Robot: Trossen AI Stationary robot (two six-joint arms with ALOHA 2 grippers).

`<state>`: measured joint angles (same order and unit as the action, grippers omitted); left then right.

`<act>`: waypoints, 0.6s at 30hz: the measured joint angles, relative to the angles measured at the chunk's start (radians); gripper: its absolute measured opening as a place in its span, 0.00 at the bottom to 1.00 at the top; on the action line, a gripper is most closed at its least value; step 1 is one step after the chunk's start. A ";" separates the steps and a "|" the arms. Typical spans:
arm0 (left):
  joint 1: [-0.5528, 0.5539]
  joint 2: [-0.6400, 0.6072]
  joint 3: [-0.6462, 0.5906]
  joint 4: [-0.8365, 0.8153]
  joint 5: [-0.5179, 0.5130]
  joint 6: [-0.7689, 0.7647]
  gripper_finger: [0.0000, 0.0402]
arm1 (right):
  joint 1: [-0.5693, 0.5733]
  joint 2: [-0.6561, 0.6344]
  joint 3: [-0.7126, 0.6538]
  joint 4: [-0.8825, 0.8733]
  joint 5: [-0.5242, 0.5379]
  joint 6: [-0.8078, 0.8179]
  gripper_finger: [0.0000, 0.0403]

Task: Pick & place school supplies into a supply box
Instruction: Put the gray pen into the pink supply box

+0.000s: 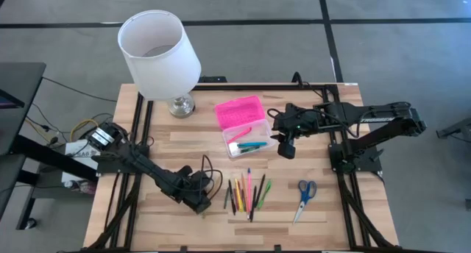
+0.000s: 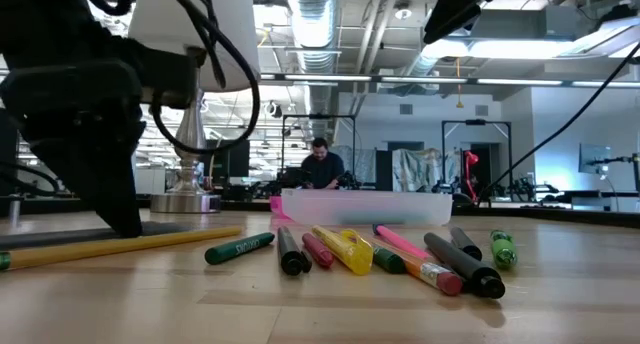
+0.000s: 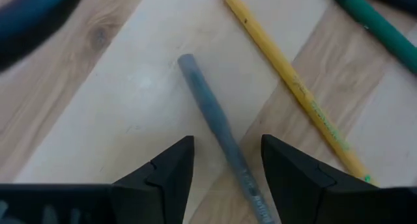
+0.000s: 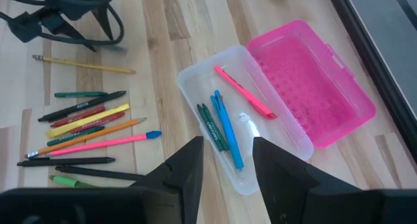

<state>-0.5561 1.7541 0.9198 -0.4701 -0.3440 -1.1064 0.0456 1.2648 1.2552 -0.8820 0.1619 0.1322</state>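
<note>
Supply box open, several pens inside

setting: robotics lab or open industrial workspace. you are looking at a wooden table on a black metal frame, standing on a grey floor marked with dark lines. beyond the table you see an exposed ceiling with pipes and ducts, strip lights, further black frame rigs and a person bent over a bench well back in the room. cables and a power strip lie on the floor beside the table. a white-shaded lamp stands at the table's far edge.
</note>
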 joint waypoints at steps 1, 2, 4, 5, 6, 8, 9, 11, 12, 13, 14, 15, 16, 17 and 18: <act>0.004 -0.002 -0.008 0.011 0.012 0.010 0.43 | 0.000 0.000 0.000 0.000 0.000 0.000 0.31; 0.008 -0.004 -0.015 0.018 0.021 0.014 0.43 | 0.000 0.000 0.000 0.000 0.000 0.000 0.31; 0.018 -0.007 -0.028 0.022 0.051 -0.007 0.43 | 0.000 0.000 0.000 0.000 -0.003 0.000 0.31; 0.023 -0.007 -0.032 0.019 0.069 -0.025 0.43 | 0.000 0.000 0.000 -0.001 -0.003 0.000 0.31; 0.029 -0.007 -0.034 0.008 0.088 -0.042 0.43 | 0.000 0.000 0.000 -0.001 -0.003 0.000 0.31; 0.040 -0.007 -0.033 -0.008 0.120 -0.064 0.43 | 0.000 0.000 0.000 -0.002 -0.003 0.000 0.31; 0.046 -0.007 -0.033 -0.013 0.137 -0.075 0.43 | 0.000 0.000 0.000 -0.002 -0.003 0.000 0.31; 0.062 -0.008 -0.033 -0.021 0.173 -0.095 0.43 | 0.000 0.000 0.000 -0.003 -0.003 0.000 0.31; 0.069 -0.008 -0.033 -0.022 0.187 -0.103 0.43 | 0.000 0.000 0.000 -0.003 -0.003 0.000 0.31; 0.077 -0.008 -0.033 -0.024 0.203 -0.110 0.43 | 0.000 0.000 0.000 -0.003 -0.003 0.000 0.31; 0.086 -0.009 -0.032 -0.024 0.222 -0.119 0.43 | 0.000 0.000 0.000 -0.003 -0.003 0.001 0.31; 0.093 -0.009 -0.032 -0.025 0.239 -0.129 0.43 | 0.000 0.000 0.000 -0.003 -0.004 0.000 0.31; 0.102 -0.009 -0.032 -0.025 0.252 -0.138 0.43 | 0.000 0.000 0.000 -0.004 -0.004 0.000 0.31; 0.109 -0.009 -0.031 -0.026 0.264 -0.146 0.43 | 0.000 0.000 0.000 -0.004 -0.004 0.000 0.31; 0.115 -0.009 -0.028 -0.031 0.275 -0.151 0.43 | 0.000 0.000 0.000 -0.004 -0.004 0.000 0.31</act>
<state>-0.4415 1.7451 0.8914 -0.5010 -0.0693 -1.2574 0.0456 1.2648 1.2552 -0.8856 0.1577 0.1326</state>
